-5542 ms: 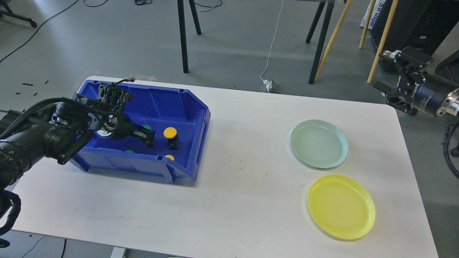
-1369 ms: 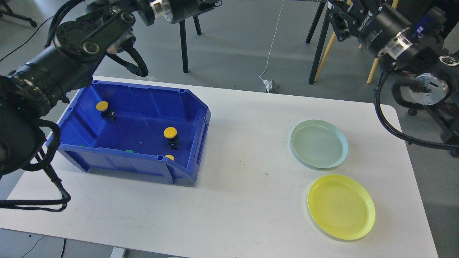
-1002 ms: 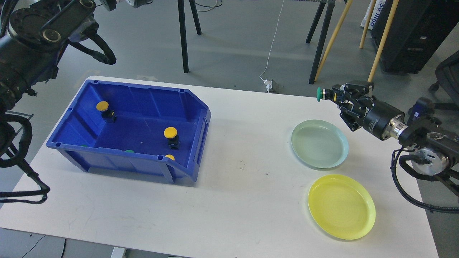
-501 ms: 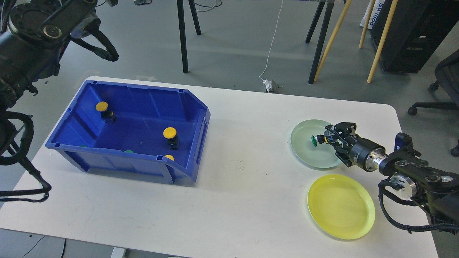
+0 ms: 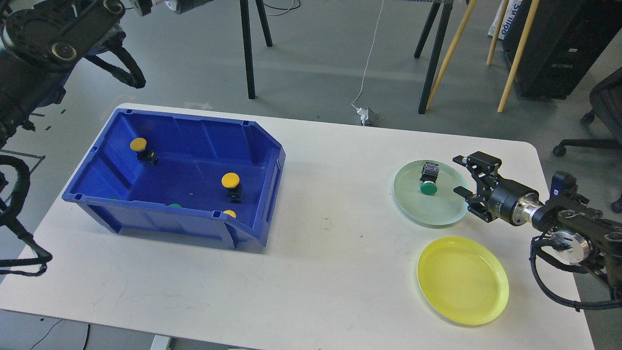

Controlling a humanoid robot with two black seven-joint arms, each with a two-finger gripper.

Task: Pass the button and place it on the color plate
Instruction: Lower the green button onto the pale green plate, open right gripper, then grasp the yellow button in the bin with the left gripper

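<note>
A green button point(image 5: 428, 186) with a black base lies on its side in the light green plate point(image 5: 413, 206). My right gripper point(image 5: 460, 175) is open and empty at the plate's right rim, just right of the button. A yellow plate point(image 5: 462, 280) lies in front of it. The blue bin point(image 5: 252, 141) on the left holds yellow buttons point(image 5: 231, 180) point(image 5: 138, 144) point(image 5: 229, 213) and partly hidden green ones point(image 5: 174, 205). My left arm point(image 5: 58, 34) is raised at the top left; its gripper is out of view.
The white table point(image 5: 320, 272) carries the bin on the left and both plates on the right. Black stand legs point(image 5: 249, 48), wooden poles point(image 5: 449, 53) and a white cable point(image 5: 369, 63) are on the floor behind. An office chair point(image 5: 602, 121) stands at the far right.
My right gripper brought the green button down to the light green plate, let go of it and drew back to the right. The button now lies in the plate. My left arm rose out of the bin.
</note>
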